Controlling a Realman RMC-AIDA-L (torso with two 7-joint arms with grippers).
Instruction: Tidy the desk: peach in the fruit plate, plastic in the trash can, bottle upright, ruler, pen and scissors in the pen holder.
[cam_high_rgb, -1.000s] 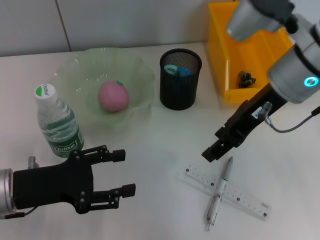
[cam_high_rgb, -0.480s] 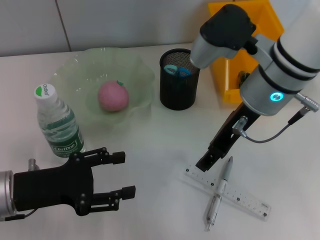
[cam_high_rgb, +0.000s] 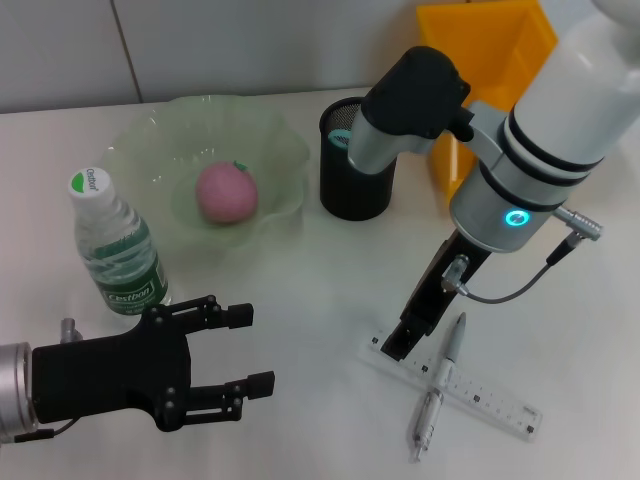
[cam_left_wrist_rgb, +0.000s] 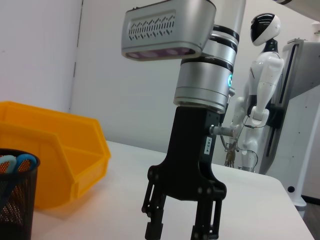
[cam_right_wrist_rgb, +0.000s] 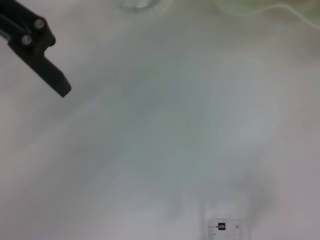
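I see the right gripper angled down, fingers parted and empty, over the ruler end; pen crosses it. Left gripper open, parked low.

You've got a black wire-mesh metal pen holder, a translucent glossy green plate, a clear plastic ruler, and a smooth matt white table.

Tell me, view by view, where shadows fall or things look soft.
Head view: the right pincer casts a faint shadow by the ruler; the pen is crisp. Left wrist view: the right pincer is sharp. Right wrist view: the table looks soft, the left pincer's fingertip fairly clear.
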